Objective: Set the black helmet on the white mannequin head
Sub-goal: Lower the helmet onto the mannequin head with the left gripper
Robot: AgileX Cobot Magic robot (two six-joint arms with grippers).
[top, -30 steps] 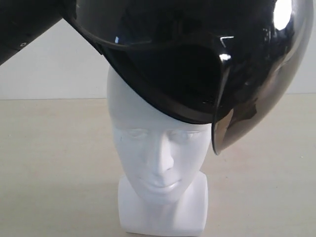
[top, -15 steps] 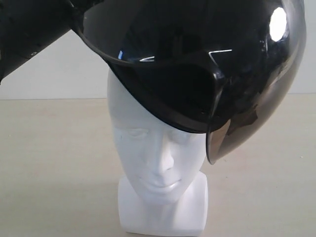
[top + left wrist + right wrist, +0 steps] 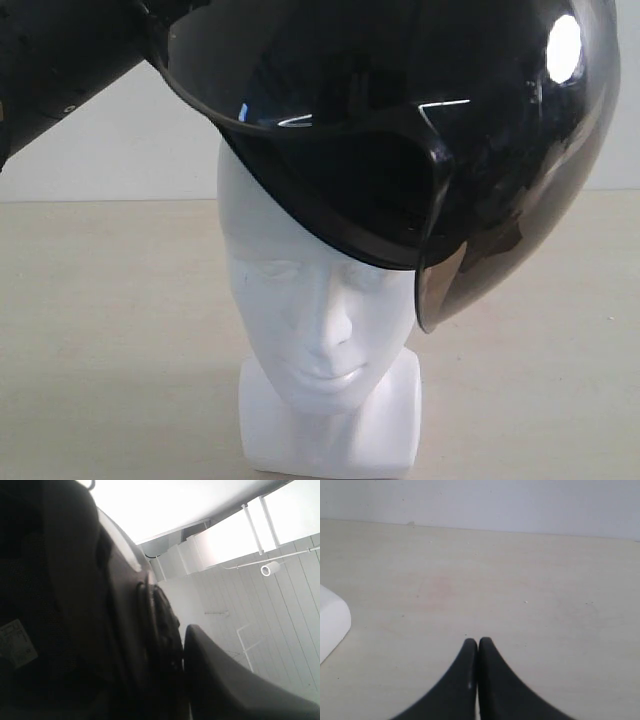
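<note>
The black helmet (image 3: 400, 100) hangs tilted over the white mannequin head (image 3: 310, 310), with its rim low across the forehead on the right and its smoke-tinted visor (image 3: 520, 200) down beside the right temple. The head's face and blocky base are uncovered. My left arm (image 3: 60, 60) comes in from the upper left. In the left wrist view my left gripper (image 3: 172, 645) is shut on the helmet's rim (image 3: 150, 620). One finger (image 3: 225, 680) lies outside the shell and the other is hidden by the padded lining (image 3: 60, 605). My right gripper (image 3: 478, 642) is shut and empty, low over the table.
The head stands on a pale beige table (image 3: 100, 300) in front of a white wall (image 3: 110, 140). A corner of the mannequin's white base (image 3: 330, 622) shows at the edge of the right wrist view.
The helmet shifted slightly left and down over the head a second ago, then held still. The right gripper's earlier position is not shown.
</note>
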